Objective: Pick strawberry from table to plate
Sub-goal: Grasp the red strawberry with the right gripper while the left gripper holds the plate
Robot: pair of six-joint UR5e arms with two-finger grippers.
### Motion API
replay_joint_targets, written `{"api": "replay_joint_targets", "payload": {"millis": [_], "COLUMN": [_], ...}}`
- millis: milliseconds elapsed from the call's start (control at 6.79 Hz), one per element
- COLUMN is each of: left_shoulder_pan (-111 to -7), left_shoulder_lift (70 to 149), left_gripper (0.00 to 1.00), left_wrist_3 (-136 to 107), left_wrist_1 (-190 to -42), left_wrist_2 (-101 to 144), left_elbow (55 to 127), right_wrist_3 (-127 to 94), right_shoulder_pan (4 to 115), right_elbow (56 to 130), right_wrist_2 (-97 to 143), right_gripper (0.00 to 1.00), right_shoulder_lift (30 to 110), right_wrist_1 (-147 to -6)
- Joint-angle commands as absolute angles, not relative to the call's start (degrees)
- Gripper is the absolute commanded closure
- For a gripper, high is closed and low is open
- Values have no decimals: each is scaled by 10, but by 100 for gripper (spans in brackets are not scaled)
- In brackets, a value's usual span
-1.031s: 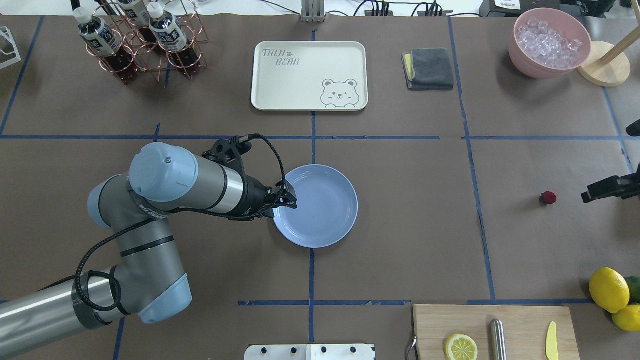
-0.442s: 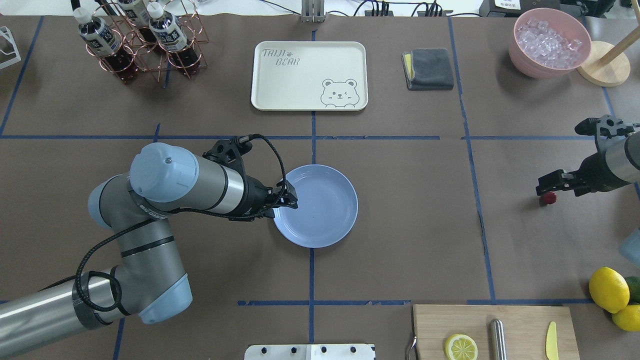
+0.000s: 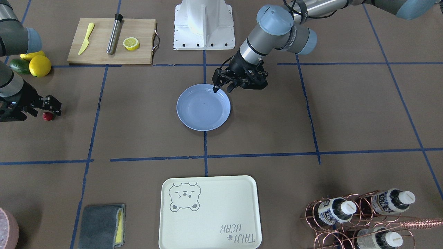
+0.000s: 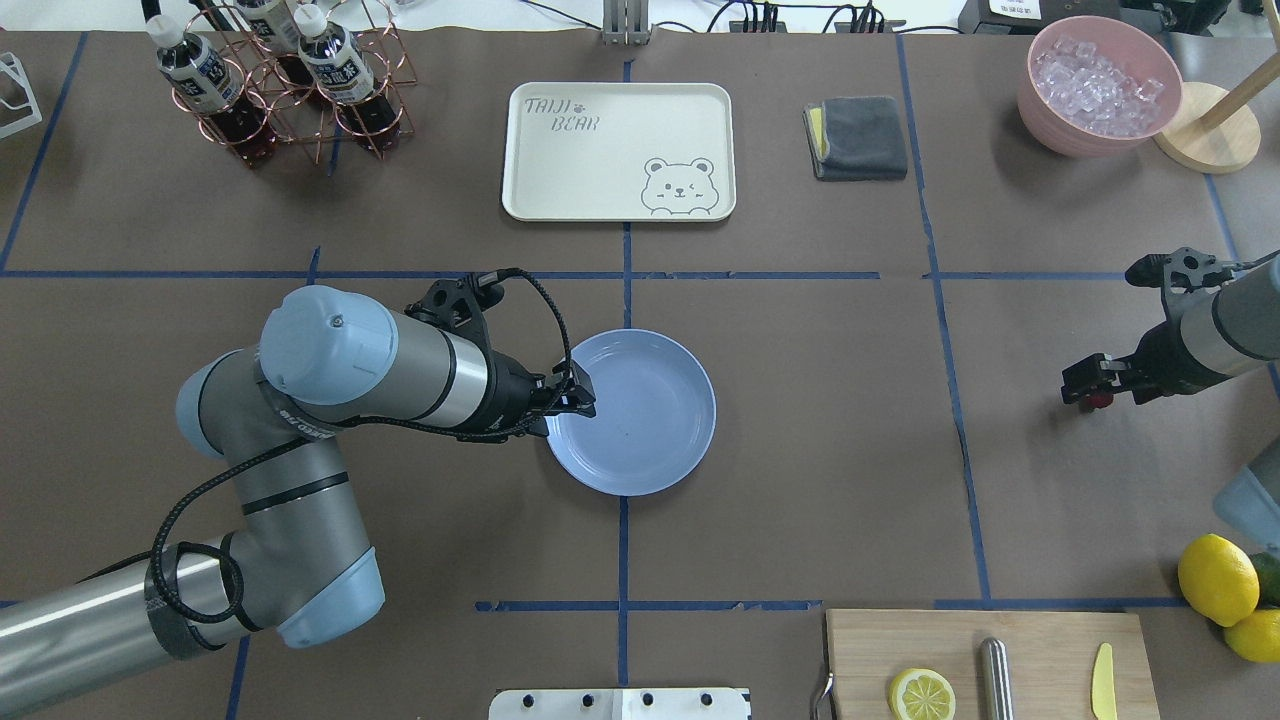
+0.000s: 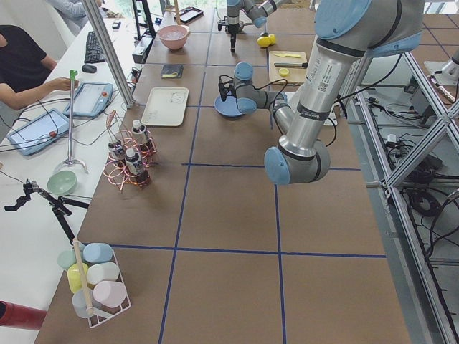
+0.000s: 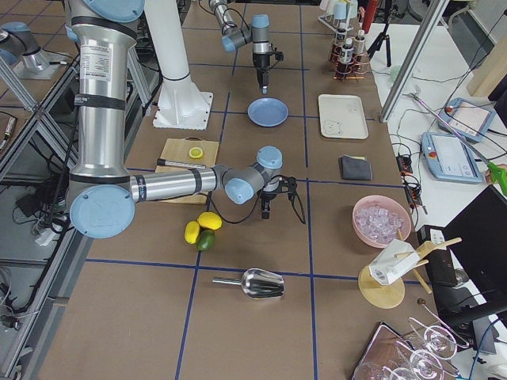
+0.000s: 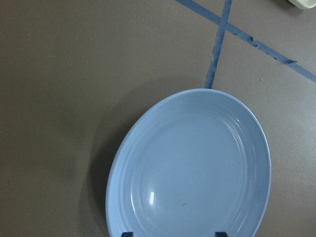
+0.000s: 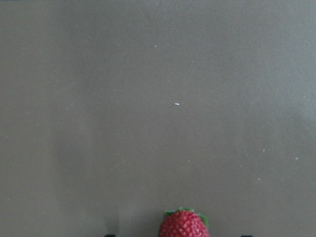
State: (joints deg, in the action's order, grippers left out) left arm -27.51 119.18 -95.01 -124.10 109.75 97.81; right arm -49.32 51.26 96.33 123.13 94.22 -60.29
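The strawberry point(image 4: 1100, 401) is small and dark red and lies on the brown table point(image 4: 820, 480) at the right. My right gripper point(image 4: 1088, 385) hangs over the berry, open. In the right wrist view the strawberry point(image 8: 183, 225) sits at the bottom edge, between the two fingertips and free of them. The light-blue plate point(image 4: 640, 430) sits empty at the table's middle. My left gripper point(image 4: 575, 397) hovers open over the plate's left rim and holds nothing. In the front-facing view the strawberry point(image 3: 48, 116) peeks out below the right gripper point(image 3: 51, 108).
Two lemons point(image 4: 1218, 578) and an avocado lie near the right front edge. Beside them is a cutting board point(image 4: 1040, 640) with a half lemon, a steel rod and a yellow knife. A cream bear tray point(image 4: 620, 150), a grey cloth point(image 4: 857, 137), a pink ice bowl point(image 4: 1100, 85) and a bottle rack point(image 4: 280, 80) line the back.
My right arm has come in from the right edge and brought its gripper over the strawberry. The left arm, the plate and the strawberry have not moved.
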Motion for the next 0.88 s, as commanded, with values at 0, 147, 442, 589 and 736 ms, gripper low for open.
{"api": "replay_joint_targets", "payload": {"millis": [0, 147, 442, 589, 736], "left_shoulder_pan": [-275, -275, -276, -276, -277], "left_shoulder_lift": [1193, 1193, 1191, 1191, 1190], "left_gripper": [35, 35, 35, 35, 34], "left_wrist_3": [-950, -950, -950, -950, -951], "left_wrist_1": [-1241, -1241, -1241, -1241, -1241], "left_wrist_2": [1098, 1098, 1097, 1097, 1097], "left_elbow": [978, 979, 981, 982, 990], "right_wrist_3": [-493, -493, -490, -489, -497], "right_shoulder_pan": [512, 512, 512, 513, 507], "right_elbow": [960, 960, 966, 1005, 1060], "right_wrist_2": [1229, 1228, 1230, 1238, 1234], "right_gripper": [40, 56, 100, 100, 100], "right_shoulder_lift": [942, 941, 939, 940, 931], "right_wrist_1": [-603, -603, -604, -617, -661]}}
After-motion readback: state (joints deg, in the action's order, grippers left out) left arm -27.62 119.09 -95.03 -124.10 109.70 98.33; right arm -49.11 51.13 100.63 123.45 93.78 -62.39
